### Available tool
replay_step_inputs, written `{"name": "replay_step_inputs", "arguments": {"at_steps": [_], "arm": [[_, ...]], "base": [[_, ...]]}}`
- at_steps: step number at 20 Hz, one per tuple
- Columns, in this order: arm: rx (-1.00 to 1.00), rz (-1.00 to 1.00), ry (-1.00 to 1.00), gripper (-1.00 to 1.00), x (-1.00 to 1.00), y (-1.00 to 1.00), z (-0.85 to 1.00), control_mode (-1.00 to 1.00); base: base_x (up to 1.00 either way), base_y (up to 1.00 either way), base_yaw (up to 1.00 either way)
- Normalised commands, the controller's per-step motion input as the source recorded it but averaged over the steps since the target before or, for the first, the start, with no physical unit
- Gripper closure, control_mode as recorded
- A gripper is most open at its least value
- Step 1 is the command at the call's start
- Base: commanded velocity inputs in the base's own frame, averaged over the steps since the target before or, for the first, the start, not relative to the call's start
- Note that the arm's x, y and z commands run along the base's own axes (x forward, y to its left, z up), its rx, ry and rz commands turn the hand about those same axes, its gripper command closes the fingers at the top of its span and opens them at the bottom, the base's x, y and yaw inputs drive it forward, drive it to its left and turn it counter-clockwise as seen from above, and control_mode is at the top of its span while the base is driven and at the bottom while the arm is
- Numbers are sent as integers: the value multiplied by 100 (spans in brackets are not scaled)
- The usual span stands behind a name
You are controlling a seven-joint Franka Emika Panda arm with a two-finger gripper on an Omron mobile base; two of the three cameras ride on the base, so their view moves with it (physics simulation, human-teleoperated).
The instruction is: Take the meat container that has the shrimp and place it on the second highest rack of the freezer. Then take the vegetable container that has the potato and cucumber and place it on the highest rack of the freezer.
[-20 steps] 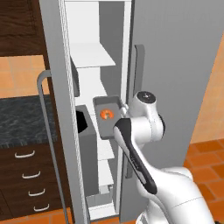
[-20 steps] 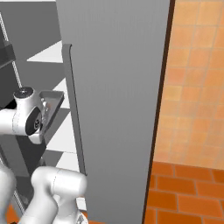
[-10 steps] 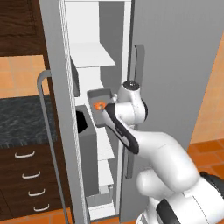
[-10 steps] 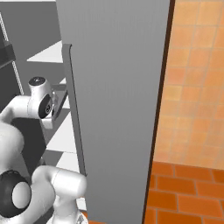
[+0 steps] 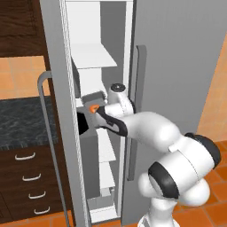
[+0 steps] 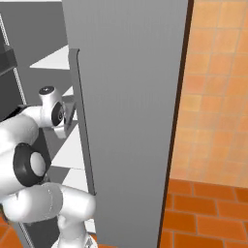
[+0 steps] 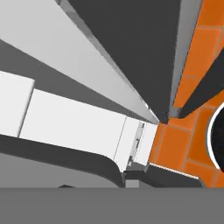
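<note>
- Shrimp (image 5: 93, 107) container (image 5: 91, 103) sits inside the freezer (image 5: 177, 66) at second highest rack (image 5: 91, 84) level — we judge placement is underway.
- Right base: our arm reaches inside the freezer.
- Hand view: end effector's state we cannot tell; next, set down, then release.

Sitting as a tiny curled orange shrimp (image 5: 94, 107) in a grey meat container (image 5: 92, 101) at the mouth of the open light-grey freezer (image 5: 177, 66), level with the second highest rack (image 5: 95, 89) of its white interior.
</note>
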Motion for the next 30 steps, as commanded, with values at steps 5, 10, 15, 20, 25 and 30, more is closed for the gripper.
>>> {"name": "replay_step_inputs", "arguments": {"at_steps": [5, 10, 15, 20, 25, 30], "arm": [[0, -7, 0, 100, 98, 47, 17, -100], [-2, -15, -1, 100, 63, 45, 0, -100], [-2, -2, 1, 100, 70, -7, -18, -100], [0, -1, 1, 100, 97, 0, -7, -100], [0, -1, 0, -100, 64, 0, -2, -100], [0, 0, -4, -100, -70, 4, 0, -100]], "base": [[0, 0, 0], [0, 0, 0], [0, 0, 0], [0, 0, 0], [0, 0, 0], [0, 0, 0]]}}
